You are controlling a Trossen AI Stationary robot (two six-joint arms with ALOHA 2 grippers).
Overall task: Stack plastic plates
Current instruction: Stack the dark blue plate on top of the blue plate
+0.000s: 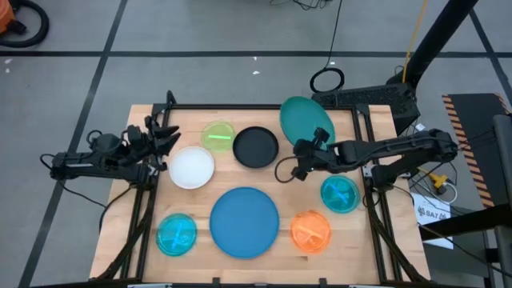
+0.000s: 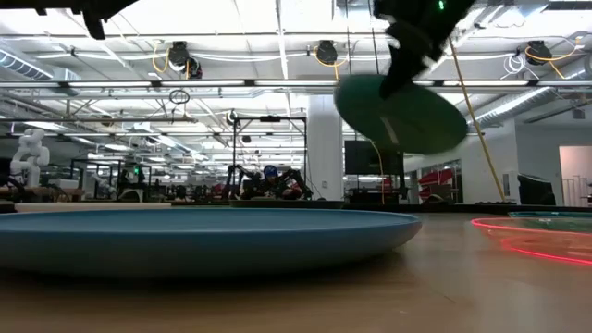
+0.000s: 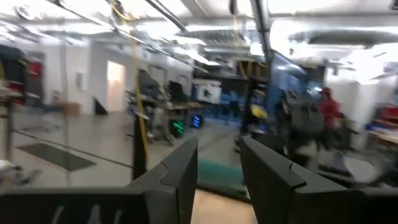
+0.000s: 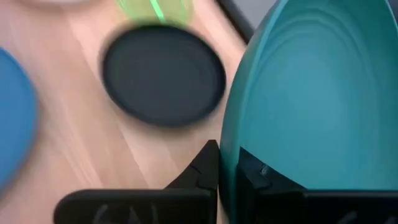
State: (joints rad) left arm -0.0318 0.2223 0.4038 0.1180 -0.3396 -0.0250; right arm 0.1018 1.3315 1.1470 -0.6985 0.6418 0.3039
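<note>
The large teal plate (image 1: 306, 118) is up in the air over the table's far right part, and my right gripper (image 1: 309, 149) is shut on it. In the low view the teal plate (image 2: 402, 113) hangs tilted, clear of the wood. Flat on the table lie the large blue plate (image 1: 244, 222), the black plate (image 1: 256, 147), the white plate (image 1: 192, 167) and small green (image 1: 218, 136), cyan (image 1: 176, 234), orange (image 1: 310, 230) and teal (image 1: 340, 194) plates. My left gripper (image 1: 168, 138) is open, raised at the table's left edge beside the white plate. My right gripper (image 4: 233, 174) pinches the large teal plate by its rim (image 4: 231, 146), on the side nearest the table's near edge. One finger (image 4: 205, 169) lies on the underside and the other finger (image 4: 264, 177) on the inner face. The plate is lifted clear and tilted.
The table has a dark frame rail (image 1: 240, 107) along its far edge and posts at the sides. Bare wood (image 1: 360, 248) shows at the near right corner and between the plates. Cables and a ring (image 1: 326, 80) lie on the floor beyond the far edge.
</note>
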